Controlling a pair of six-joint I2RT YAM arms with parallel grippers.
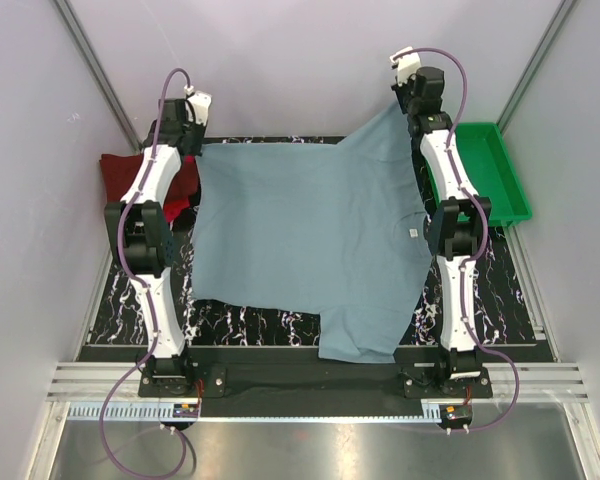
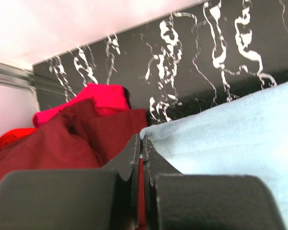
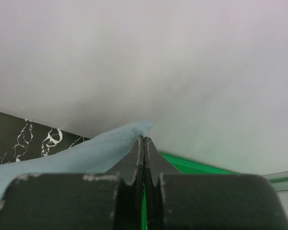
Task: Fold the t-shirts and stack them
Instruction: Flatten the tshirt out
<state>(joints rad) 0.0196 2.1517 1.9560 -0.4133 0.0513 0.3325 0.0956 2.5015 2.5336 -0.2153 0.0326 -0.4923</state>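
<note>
Here we see the left gripper [image 2: 141, 143] clamped on one far corner of the grey-blue t-shirt [image 1: 310, 240] and the right gripper [image 3: 144, 143] pinching the other. The cloth spreads across the marbled table [image 2: 206, 62], beside the maroon t-shirt [image 2: 48, 143] and red t-shirt [image 2: 103, 98].

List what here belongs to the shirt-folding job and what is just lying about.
Belongs to the job: grey-blue t-shirt, pinched by left gripper and right gripper; maroon t-shirt; red t-shirt.
Just lying about: green plastic tray.
</note>
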